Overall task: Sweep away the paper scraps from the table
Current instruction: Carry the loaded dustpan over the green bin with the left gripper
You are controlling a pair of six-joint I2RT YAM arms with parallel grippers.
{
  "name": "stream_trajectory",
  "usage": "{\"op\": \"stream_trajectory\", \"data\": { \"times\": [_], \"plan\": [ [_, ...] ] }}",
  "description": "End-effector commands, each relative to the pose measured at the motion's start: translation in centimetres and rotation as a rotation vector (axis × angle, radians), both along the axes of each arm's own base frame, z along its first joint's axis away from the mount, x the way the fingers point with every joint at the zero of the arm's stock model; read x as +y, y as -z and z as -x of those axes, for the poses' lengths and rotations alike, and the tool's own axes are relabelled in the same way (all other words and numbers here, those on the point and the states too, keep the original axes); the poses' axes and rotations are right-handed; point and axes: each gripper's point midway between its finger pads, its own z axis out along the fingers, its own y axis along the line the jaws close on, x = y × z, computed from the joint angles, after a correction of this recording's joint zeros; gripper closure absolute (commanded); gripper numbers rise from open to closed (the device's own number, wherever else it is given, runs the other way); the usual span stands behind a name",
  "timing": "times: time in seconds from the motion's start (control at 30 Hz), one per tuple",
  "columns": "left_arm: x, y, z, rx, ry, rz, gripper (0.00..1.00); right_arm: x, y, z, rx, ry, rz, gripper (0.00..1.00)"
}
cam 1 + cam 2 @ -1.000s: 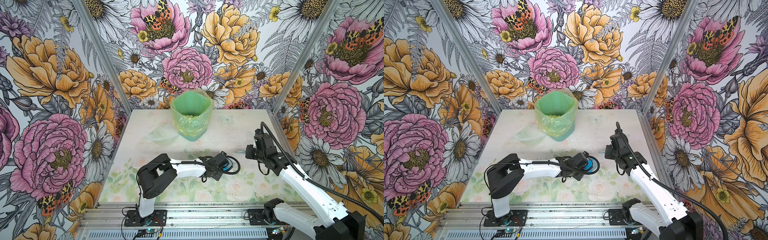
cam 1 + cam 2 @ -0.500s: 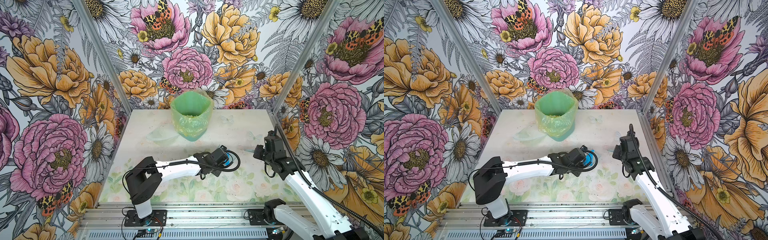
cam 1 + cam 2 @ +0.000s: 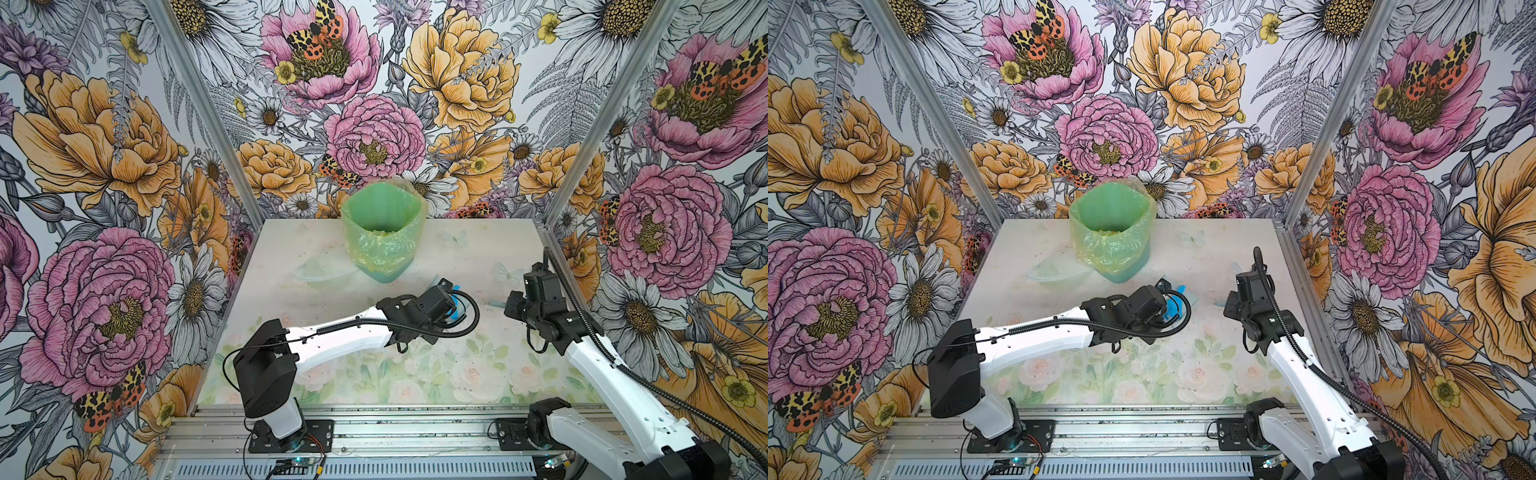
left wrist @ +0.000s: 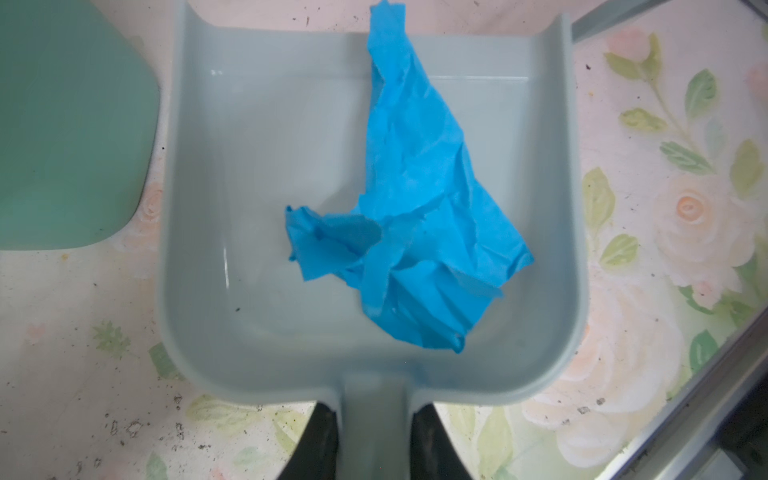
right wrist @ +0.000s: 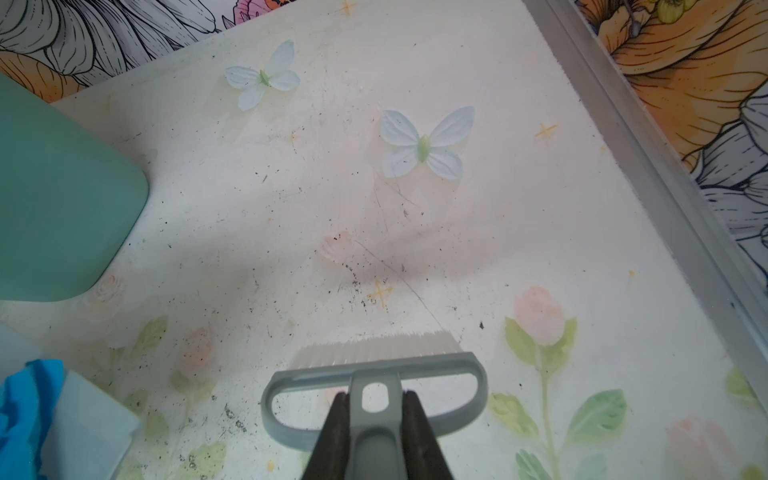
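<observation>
A crumpled blue paper scrap lies inside the grey-blue dustpan, which is held well above the table. My left gripper is shut on the dustpan's handle. In both top views the scrap peeks out from under the left wrist, just in front of the bin. My right gripper is shut on the handle of the grey-blue brush, whose white bristles point at bare table. No other paper scraps show on the table.
The green bag-lined bin stands at the back middle, close beside the dustpan. A clear plastic piece lies left of the bin. The aluminium frame rail runs along the right edge near the brush.
My left gripper has lifted the dustpan and scrap higher above the table. The right arm has drawn back toward the right edge with the brush.
</observation>
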Motion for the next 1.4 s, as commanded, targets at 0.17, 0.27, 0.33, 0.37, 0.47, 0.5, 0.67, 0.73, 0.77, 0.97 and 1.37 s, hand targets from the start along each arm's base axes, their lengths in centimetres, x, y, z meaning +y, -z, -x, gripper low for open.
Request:
{"op": "stream_trajectory", "data": {
  "times": [0.17, 0.27, 0.33, 0.37, 0.47, 0.5, 0.67, 0.73, 0.77, 0.97, 1.37],
  "plan": [
    [0.8, -5.1, -0.5, -0.082, -0.011, 0.018, 0.86, 0.4, 0.6, -0.9, -0.017, -0.003, -0.022, 1.00],
    [0.9, -6.5, -0.7, -0.096, -0.013, 0.022, 0.85, 0.5, 1.0, -1.0, -0.012, -0.009, -0.026, 1.00],
    [1.0, -7.5, -0.8, -0.107, -0.012, 0.026, 0.85, 0.6, 1.2, -1.1, -0.009, -0.013, -0.029, 1.00],
    [1.0, -8.0, -0.9, -0.113, -0.014, 0.031, 0.85, 0.7, 1.3, -1.1, -0.010, -0.016, -0.031, 1.00],
    [1.4, -9.7, -1.3, -0.132, -0.020, 0.039, 0.84, 0.8, 1.4, -1.2, -0.012, -0.025, -0.035, 1.00],
    [1.5, -10.3, -1.4, -0.136, -0.022, 0.043, 0.84, 0.8, 1.5, -1.1, -0.010, -0.024, -0.029, 1.00],
    [2.6, -12.8, -2.3, -0.161, -0.050, 0.048, 0.83, 0.4, 1.9, -1.0, -0.001, -0.021, -0.010, 1.00],
    [3.2, -13.8, -2.8, -0.166, -0.064, 0.055, 0.83, 0.5, 2.2, -0.9, 0.005, -0.027, -0.012, 1.00],
    [3.5, -14.1, -3.1, -0.169, -0.073, 0.058, 0.83, 0.5, 2.3, -0.9, 0.007, -0.028, -0.012, 1.00],
    [5.6, -16.3, -4.8, -0.177, -0.126, 0.087, 0.82, 0.5, 3.1, -0.7, 0.020, -0.029, -0.007, 1.00],
    [11.7, -19.5, -10.1, -0.194, -0.267, 0.115, 0.81, 0.8, 3.4, -0.8, 0.031, -0.041, -0.019, 1.00]
  ]
}}
